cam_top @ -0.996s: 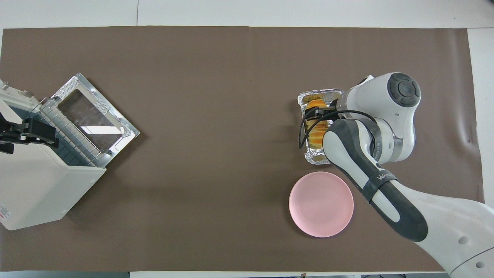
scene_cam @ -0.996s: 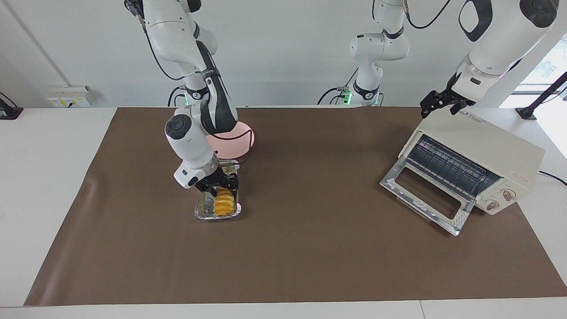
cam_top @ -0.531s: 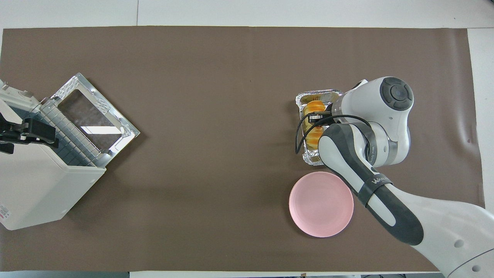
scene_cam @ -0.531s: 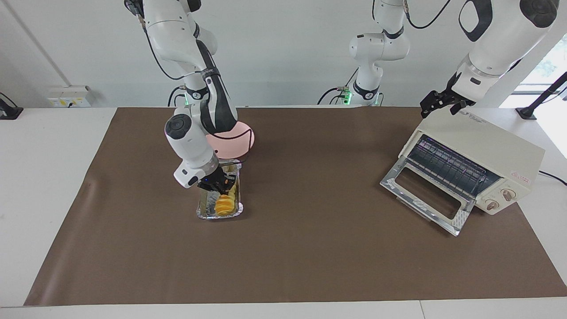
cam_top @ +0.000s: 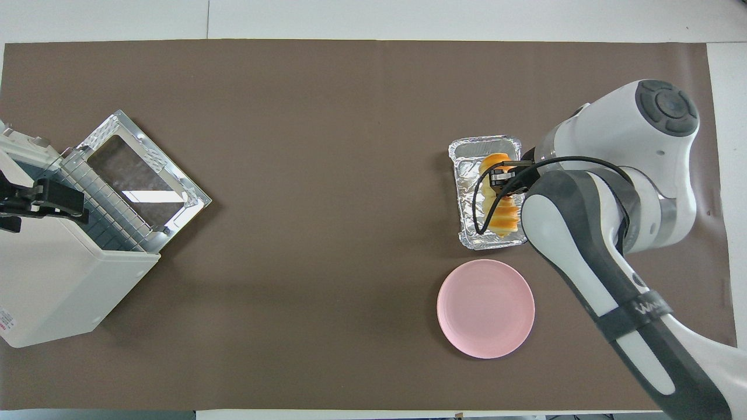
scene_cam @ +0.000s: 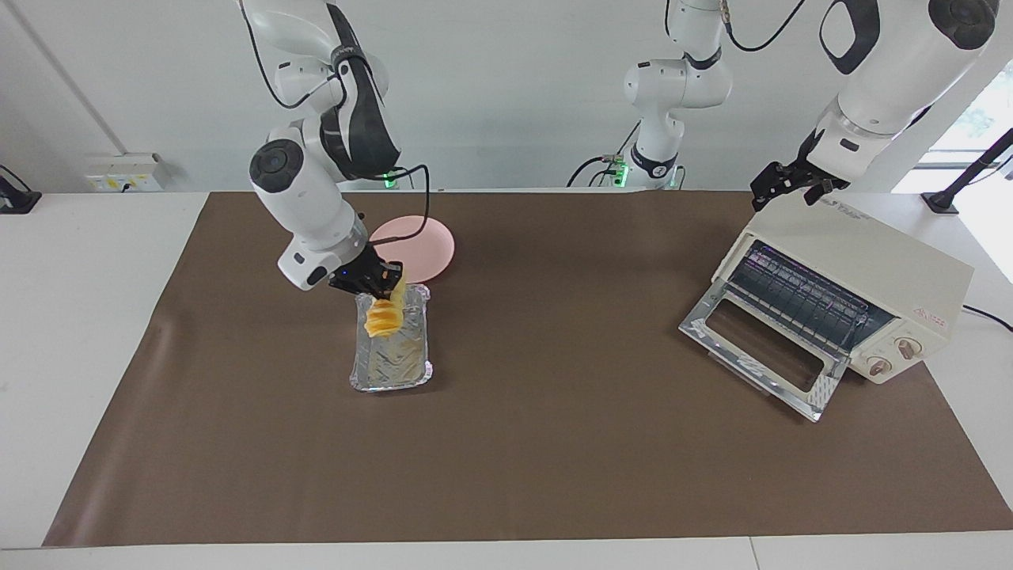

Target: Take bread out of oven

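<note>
Right gripper jaws clamping bread, over foil tray

The right gripper hangs raised on its bent arm, fingertips pinched together (wrist tilted down). The left gripper waits, fingers spread wide.

Right gripper clamps bread over foil tray; pink plate nearer robots.
</note>
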{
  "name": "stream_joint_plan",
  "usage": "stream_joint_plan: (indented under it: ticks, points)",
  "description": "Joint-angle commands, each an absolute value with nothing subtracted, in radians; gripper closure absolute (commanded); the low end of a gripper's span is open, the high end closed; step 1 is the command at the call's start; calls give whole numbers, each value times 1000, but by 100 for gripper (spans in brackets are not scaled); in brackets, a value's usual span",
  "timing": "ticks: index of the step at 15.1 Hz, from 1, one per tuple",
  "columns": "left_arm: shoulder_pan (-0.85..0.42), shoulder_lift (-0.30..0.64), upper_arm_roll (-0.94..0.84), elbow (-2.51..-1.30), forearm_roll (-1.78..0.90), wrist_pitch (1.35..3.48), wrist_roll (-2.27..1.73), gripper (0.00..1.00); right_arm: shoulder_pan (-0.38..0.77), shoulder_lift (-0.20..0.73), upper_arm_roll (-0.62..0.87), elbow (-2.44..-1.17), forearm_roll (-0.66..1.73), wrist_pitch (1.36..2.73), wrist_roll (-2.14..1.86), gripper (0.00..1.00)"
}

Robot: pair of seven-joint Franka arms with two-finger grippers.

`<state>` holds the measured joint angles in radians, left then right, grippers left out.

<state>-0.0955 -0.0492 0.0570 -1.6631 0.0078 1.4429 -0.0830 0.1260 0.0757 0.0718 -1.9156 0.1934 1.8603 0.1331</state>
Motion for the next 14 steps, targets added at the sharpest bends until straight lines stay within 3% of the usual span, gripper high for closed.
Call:
stream_joint_plan:
  ticks: [1, 4, 8, 14]
  points:
    - [-91, -52, 55, -1652, 17, 1424, -83, 0, 143, -93, 87, -2121, 178, 1842, 160, 100]
    - [-91, -52, 55, -1652, 18, 1424, -83, 0, 190, -234, 87, -2285, 178, 1839, 193, 100]
    - [-91, -52, 55, -1652, 18, 1424, -83, 0, 207, -317, 89, -2436, 178, 1906, 193, 100]
    - [-91, -52, 55, -1652, 18, 1424, -83, 0, 256, -308, 92, -2609, 179, 2160, 205, 100]
